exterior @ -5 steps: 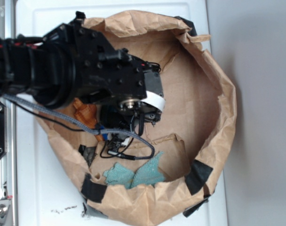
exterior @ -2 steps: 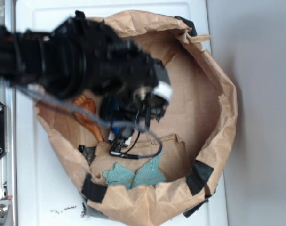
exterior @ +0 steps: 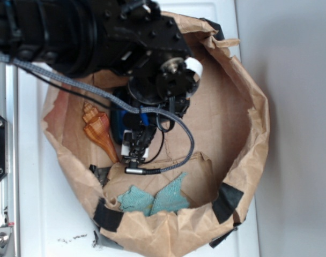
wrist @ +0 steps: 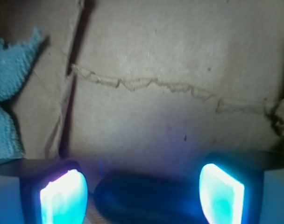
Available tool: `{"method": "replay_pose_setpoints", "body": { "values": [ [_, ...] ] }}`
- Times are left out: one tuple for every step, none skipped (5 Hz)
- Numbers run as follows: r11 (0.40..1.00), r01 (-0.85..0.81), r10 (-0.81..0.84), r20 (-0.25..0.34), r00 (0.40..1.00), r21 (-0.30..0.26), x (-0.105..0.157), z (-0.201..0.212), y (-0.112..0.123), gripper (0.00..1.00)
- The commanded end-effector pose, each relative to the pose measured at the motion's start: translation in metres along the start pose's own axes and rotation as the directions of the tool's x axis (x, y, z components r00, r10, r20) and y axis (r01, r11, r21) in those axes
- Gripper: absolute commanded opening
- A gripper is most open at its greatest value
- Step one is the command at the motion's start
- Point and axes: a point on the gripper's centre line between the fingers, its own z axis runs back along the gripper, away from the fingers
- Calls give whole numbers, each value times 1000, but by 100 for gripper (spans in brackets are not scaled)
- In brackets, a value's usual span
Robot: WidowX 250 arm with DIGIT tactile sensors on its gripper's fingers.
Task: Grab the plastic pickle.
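The plastic pickle (wrist: 146, 198) shows in the wrist view as a dark, glossy oblong lying crosswise on brown paper at the bottom of the frame. My gripper (wrist: 142, 186) is open, with one glowing pad (wrist: 62, 196) just off the pickle's left end and the other pad (wrist: 221, 193) at its right end. I see a small gap at the left end; the right end is in shadow. In the exterior view my black arm (exterior: 98, 37) reaches into the paper bag and covers the pickle.
An orange-brown spiral shell (exterior: 97, 131) lies left of the arm. A teal cloth (exterior: 152, 199) (wrist: 9, 93) sits near the bag's front. The crumpled brown bag wall (exterior: 254, 123), patched with black tape (exterior: 226, 202), rings the area. A grey cable (exterior: 179, 134) loops below the wrist.
The arm has swung upward in the exterior view and turned, uncovering the whole shell. The camera cable now reaches further right over the bag floor.
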Motion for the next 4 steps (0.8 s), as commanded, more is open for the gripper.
{"method": "replay_pose_setpoints", "body": {
  "values": [
    [985,-174,173,210,962,-14,7,39,13,100],
    [971,-239,237,209,949,-19,10,40,17,100],
    [950,-311,309,191,932,-18,15,34,20,100],
    [904,-426,422,183,888,-16,16,32,24,100]
  ]
}}
